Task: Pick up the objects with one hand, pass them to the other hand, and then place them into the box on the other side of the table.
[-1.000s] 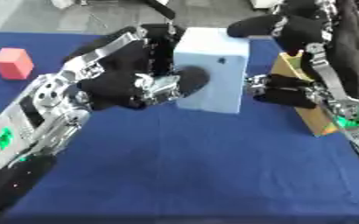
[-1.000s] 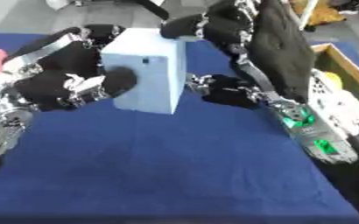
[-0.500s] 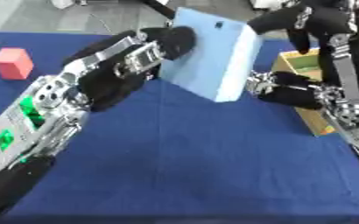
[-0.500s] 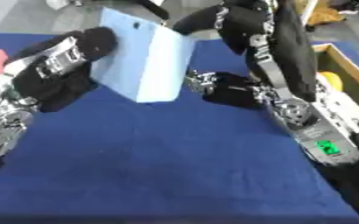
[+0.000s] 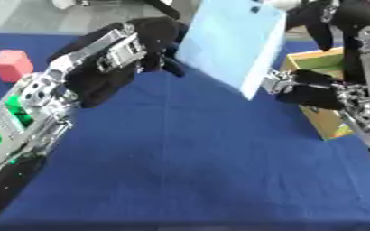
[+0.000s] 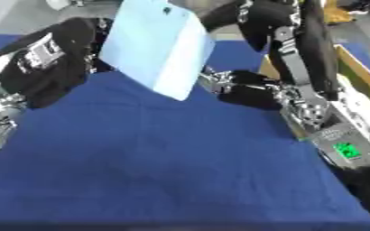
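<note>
Left eye view: the pale blue box-shaped object [image 5: 232,43] hangs tilted in the air above the blue table [image 5: 180,158], touching neither the cloth nor the container; it sits between the two hands because this looks like the hand-over step of the task.
Left hand: the left hand [image 5: 153,43] comes in from the view's left and is at the object's left face, fingers opening; it is letting go of the object so that the other arm can take it.
Right hand: the right hand [image 5: 302,85] meets the object's lower right corner, with its upper fingers [image 5: 322,22] curled over the top right edge; it appears to be clasping the object from that side, though how far the palm bears on it is hidden.
Tilt: the object leans with its top toward the right, probably because the right hand has turned it.
Destination: the open cardboard box [image 5: 330,122] stands on the right side of the table, just beside and partly behind the right arm; nothing has yet been lowered into it, so placing is still to come.
Waiting item: a small red block [image 5: 12,65] rests on the table at the far left, well apart from the exchange; it seems a later object to carry over.
</note>
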